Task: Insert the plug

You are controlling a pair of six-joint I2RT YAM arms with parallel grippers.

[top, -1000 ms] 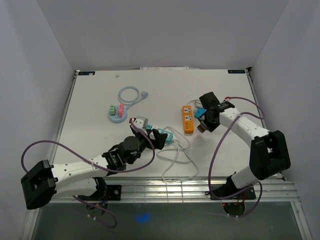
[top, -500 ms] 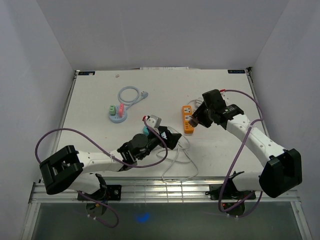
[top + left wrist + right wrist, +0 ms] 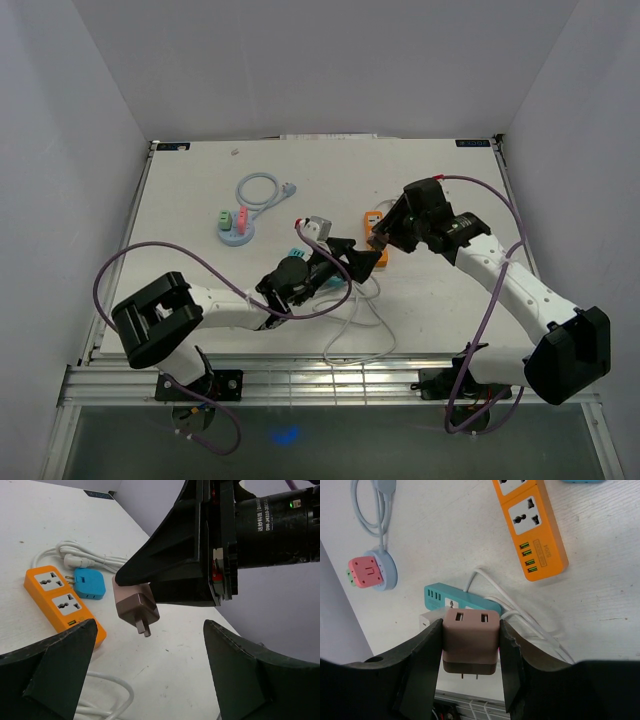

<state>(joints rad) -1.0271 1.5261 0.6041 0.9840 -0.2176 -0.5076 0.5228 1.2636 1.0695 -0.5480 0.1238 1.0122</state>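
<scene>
A brown plug (image 3: 470, 639) with two USB slots and its metal prongs bare sits clamped between my right gripper's (image 3: 470, 647) black fingers. It hangs above the orange power strip (image 3: 59, 601), and its prongs touch nothing. From above, the right gripper (image 3: 386, 237) covers part of the orange strip (image 3: 377, 252). My left gripper (image 3: 357, 257) stands wide open and empty beside that strip, facing the held plug (image 3: 136, 605). Its two fingers (image 3: 52, 672) frame the held plug.
A teal power strip (image 3: 461, 600) lies under the left arm among white cables (image 3: 356, 318). A small blue adapter (image 3: 90, 583) sits by the orange strip's far end. A round blue hub with pink and green blocks (image 3: 235, 226) and a coiled pale cable (image 3: 261, 189) lie at the back left.
The right arm carried the plug left and came to hover over the orange strip. The left arm stretched forward and right, and its open gripper now sits next to that strip.
</scene>
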